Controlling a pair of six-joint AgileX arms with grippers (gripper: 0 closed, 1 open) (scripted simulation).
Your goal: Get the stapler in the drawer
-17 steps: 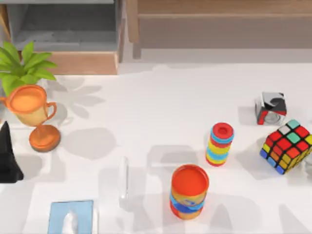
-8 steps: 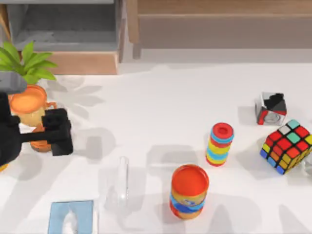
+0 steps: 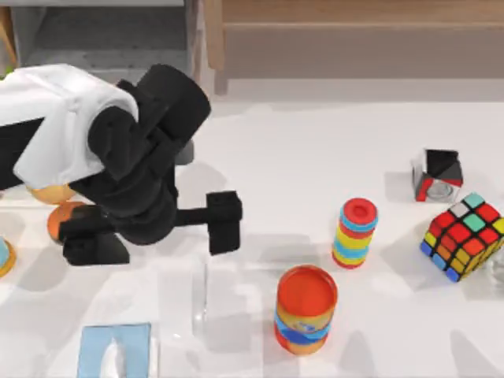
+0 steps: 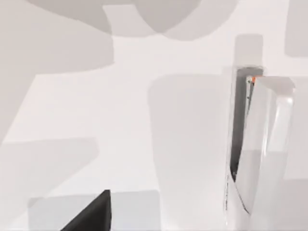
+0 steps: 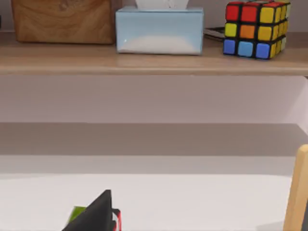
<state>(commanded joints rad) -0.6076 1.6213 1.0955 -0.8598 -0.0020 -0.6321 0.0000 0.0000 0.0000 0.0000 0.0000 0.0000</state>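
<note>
Left pincer (image 3: pixel 153 234) hangs over the table (image 3: pixel 299 157), left of centre, its 2 fingers (image 3: pixel 224 222) spread wide, holding nothing. Stapler (image 3: pixel 200 298) lies on the table just near-side of the pincer, left of the orange can (image 3: pixel 305 309); the left wrist view shows it close below (image 4: pixel 250 144). Drawer (image 3: pixel 110 47) stands open at far left. Right arm parked; can't tell its pincer state.

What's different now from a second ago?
The left arm swung in from the table's left edge; its left gripper now hangs open just above the stapler, covering the trophy. Nothing is grasped. Stapler, can and cube stayed put.
</note>
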